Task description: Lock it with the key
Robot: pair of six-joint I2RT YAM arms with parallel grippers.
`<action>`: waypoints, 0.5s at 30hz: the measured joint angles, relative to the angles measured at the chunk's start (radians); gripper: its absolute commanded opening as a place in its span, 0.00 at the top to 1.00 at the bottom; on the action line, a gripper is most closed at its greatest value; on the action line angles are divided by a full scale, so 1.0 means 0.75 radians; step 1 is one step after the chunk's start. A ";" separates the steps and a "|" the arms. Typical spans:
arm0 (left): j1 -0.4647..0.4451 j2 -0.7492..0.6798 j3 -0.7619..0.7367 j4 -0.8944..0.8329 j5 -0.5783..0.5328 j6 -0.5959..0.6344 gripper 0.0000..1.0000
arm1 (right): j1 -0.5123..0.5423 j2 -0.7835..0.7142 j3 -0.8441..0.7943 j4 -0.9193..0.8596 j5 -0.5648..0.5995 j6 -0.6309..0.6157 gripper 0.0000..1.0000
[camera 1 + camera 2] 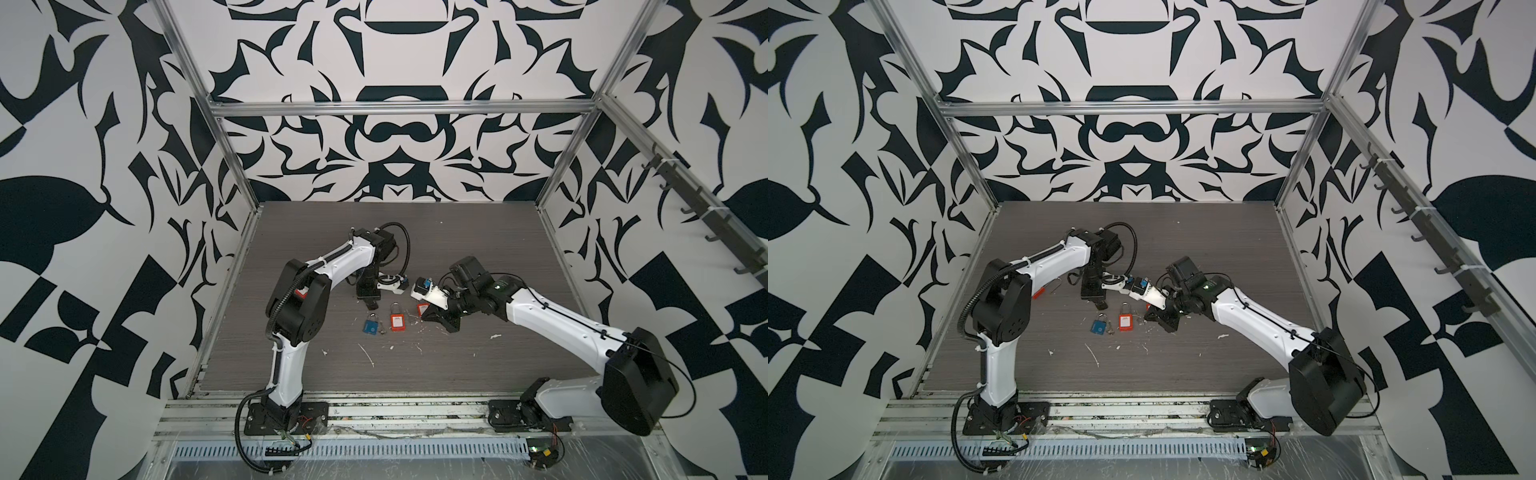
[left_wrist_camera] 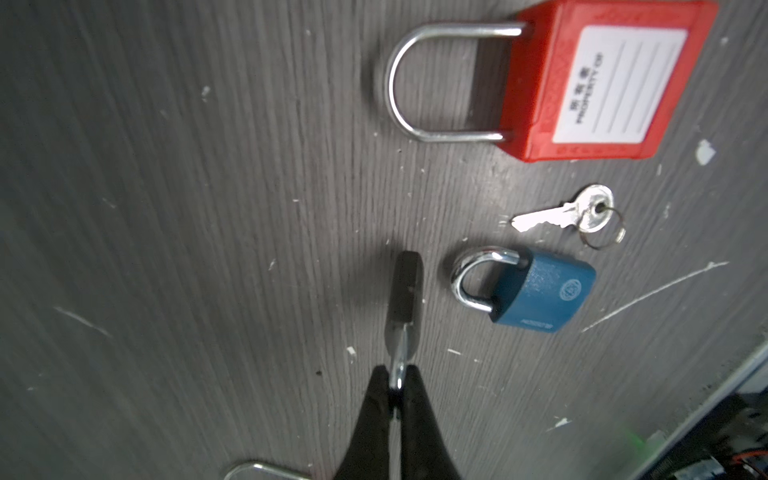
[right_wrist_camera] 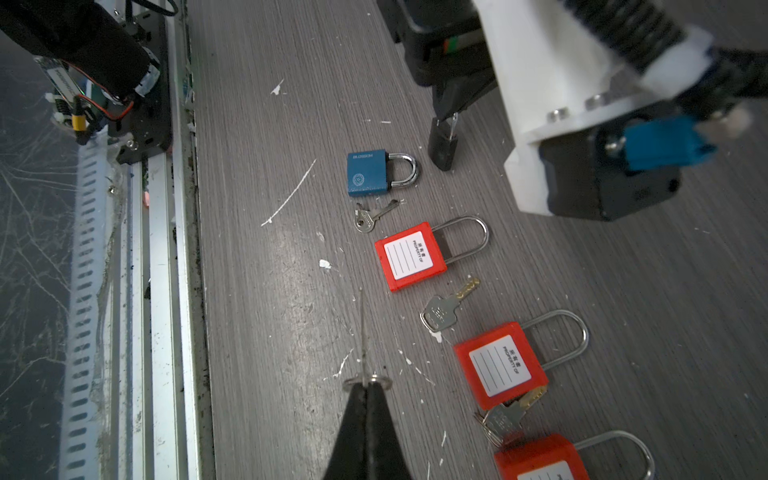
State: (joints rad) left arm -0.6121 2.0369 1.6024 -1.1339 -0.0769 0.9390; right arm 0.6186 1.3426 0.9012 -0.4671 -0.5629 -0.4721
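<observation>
My left gripper (image 2: 397, 388) is shut on the steel shackle of a small black padlock (image 2: 406, 282), which hangs just above the table. In the right wrist view that black padlock (image 3: 442, 143) dangles from the left fingers beside the blue padlock (image 3: 368, 172). My right gripper (image 3: 368, 386) is shut on a key (image 3: 363, 332) seen edge-on, its ring at the fingertips and its blade pointing away. In both top views the left gripper (image 1: 371, 304) and the right gripper (image 1: 424, 319) stand apart, with a red padlock (image 1: 397, 321) between them.
On the grey table (image 1: 436, 365) lie the blue padlock (image 2: 540, 291), a loose silver key (image 2: 561, 216) and a red padlock (image 2: 602, 79). Two more red padlocks (image 3: 498, 365) (image 3: 540, 457) lie with keys (image 3: 446, 305) beside them. A metal rail (image 3: 162, 291) borders the table.
</observation>
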 measured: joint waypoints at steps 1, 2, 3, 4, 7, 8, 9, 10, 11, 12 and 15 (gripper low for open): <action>-0.002 0.005 0.006 -0.007 -0.008 -0.002 1.00 | 0.000 0.002 0.000 0.003 -0.003 0.000 1.00; -0.005 0.012 0.015 -0.015 -0.014 -0.005 1.00 | 0.000 0.005 0.000 0.007 -0.006 0.000 1.00; -0.007 0.023 0.030 -0.020 -0.022 -0.008 0.99 | 0.000 0.010 0.000 0.011 -0.010 0.001 1.00; -0.009 0.034 0.043 -0.027 -0.028 -0.011 0.95 | 0.000 0.016 0.000 0.013 -0.014 0.001 1.00; -0.014 0.063 0.083 -0.055 -0.048 -0.023 0.86 | 0.000 0.044 0.000 0.021 -0.027 0.010 1.00; -0.014 0.071 0.095 -0.056 -0.052 -0.031 0.84 | 0.000 0.054 0.000 0.022 -0.035 0.018 1.00; -0.015 0.080 0.106 -0.053 -0.054 -0.037 0.83 | 0.000 0.064 0.000 0.022 -0.044 0.031 1.00; -0.015 0.091 0.122 -0.053 -0.060 -0.037 0.82 | 0.000 0.071 0.000 0.022 -0.052 0.041 1.00; -0.015 0.103 0.135 -0.050 -0.070 -0.042 0.79 | 0.000 0.076 0.000 0.023 -0.059 0.056 1.00; -0.015 0.112 0.145 -0.044 -0.083 -0.045 0.77 | 0.000 0.079 0.000 0.024 -0.065 0.076 1.00; -0.015 0.124 0.148 -0.022 -0.115 -0.066 0.72 | 0.000 0.079 0.000 0.051 -0.073 0.158 1.00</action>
State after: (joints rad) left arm -0.6231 2.1300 1.7130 -1.1507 -0.1631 0.8898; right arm 0.6186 1.4021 0.9012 -0.4286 -0.6178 -0.3538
